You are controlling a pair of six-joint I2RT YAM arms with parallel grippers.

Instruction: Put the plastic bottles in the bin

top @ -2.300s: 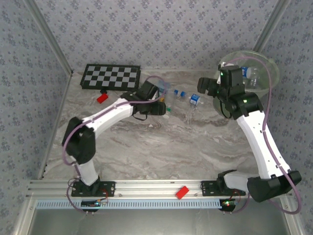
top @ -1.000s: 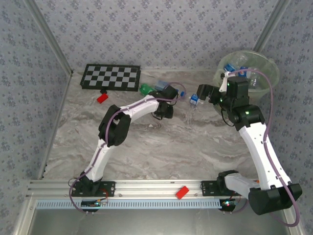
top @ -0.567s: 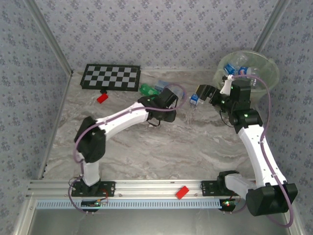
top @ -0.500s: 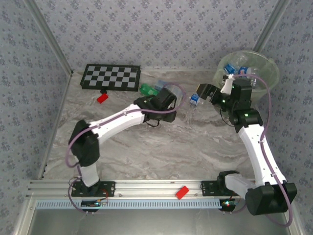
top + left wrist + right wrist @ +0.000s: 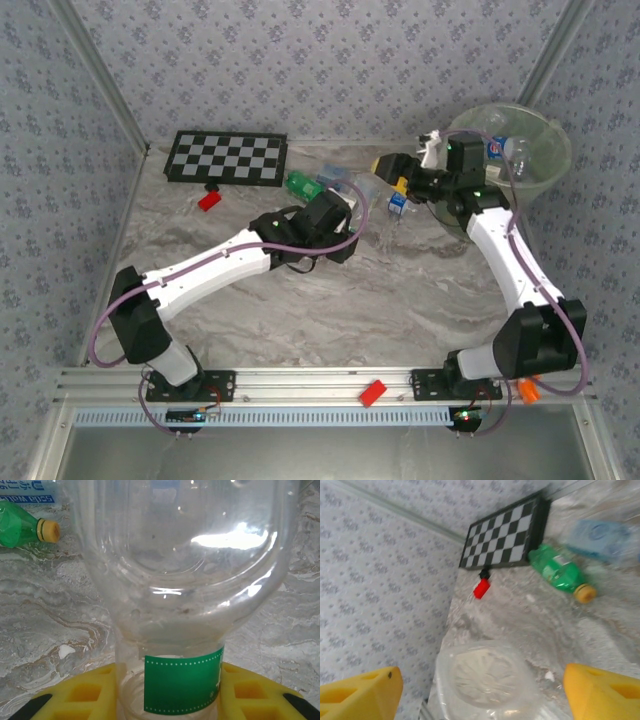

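The left claw (image 5: 170, 705) is narrow and holds a clear bottle (image 5: 185, 580) at the neck, where a green label goes around it. The yellow pads (image 5: 85, 695) press the neck from both sides, and the wide body of the bottle stands out ahead of the claw. Ahead and to the left of this claw, a green bottle (image 5: 20, 527) lies on the table (image 5: 50, 610).

The right claw (image 5: 482, 690) is wide. Between its yellow fingertips (image 5: 360, 692) is a clear bottle end (image 5: 485, 677), round, touching neither fingertip; I cannot tell if it belongs to the bottle in the left claw. Further ahead of the right claw are the green bottle, then a chequered board (image 5: 505, 532) and a red block (image 5: 481, 588). The bin (image 5: 548, 150) stands behind the right claw, near its wrist, with some bottles (image 5: 505, 150) inside.
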